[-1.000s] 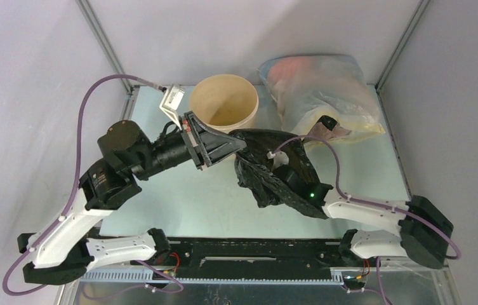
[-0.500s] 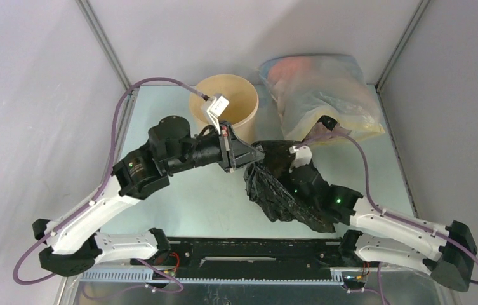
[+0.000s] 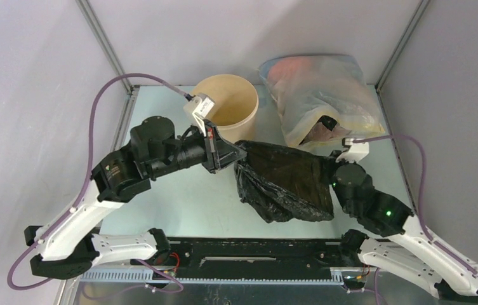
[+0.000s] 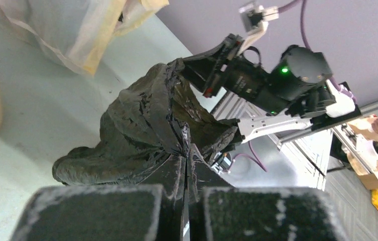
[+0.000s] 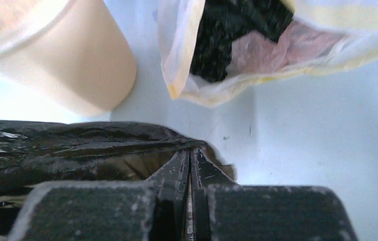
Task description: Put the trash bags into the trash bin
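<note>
The trash bag (image 3: 284,181) hangs stretched over the middle of the desk (image 3: 179,203), its top edge pulled into a taut line between the two claws. The left claw (image 3: 239,152) is clamped on the bag's left corner, just in front of the trash bin (image 3: 225,108). The right claw (image 3: 330,166) is pinched tight on the right corner. Both wrist views show the fingers closed with black film squeezed between them. The bag's crinkled lower part sags toward the near edge, and I cannot tell whether it touches the desk.

The bin stands at the far edge, left of centre, with its mouth open upward. A translucent bag (image 3: 322,95) fills the far right corner, close behind the right claw. Bare desk shows along the left edge and in a strip by the near edge.

Half a second ago the bag was bunched under the right arm. Since then that arm has drawn back toward the right edge and spread the bag wide, while the left claw has shifted slightly left.
</note>
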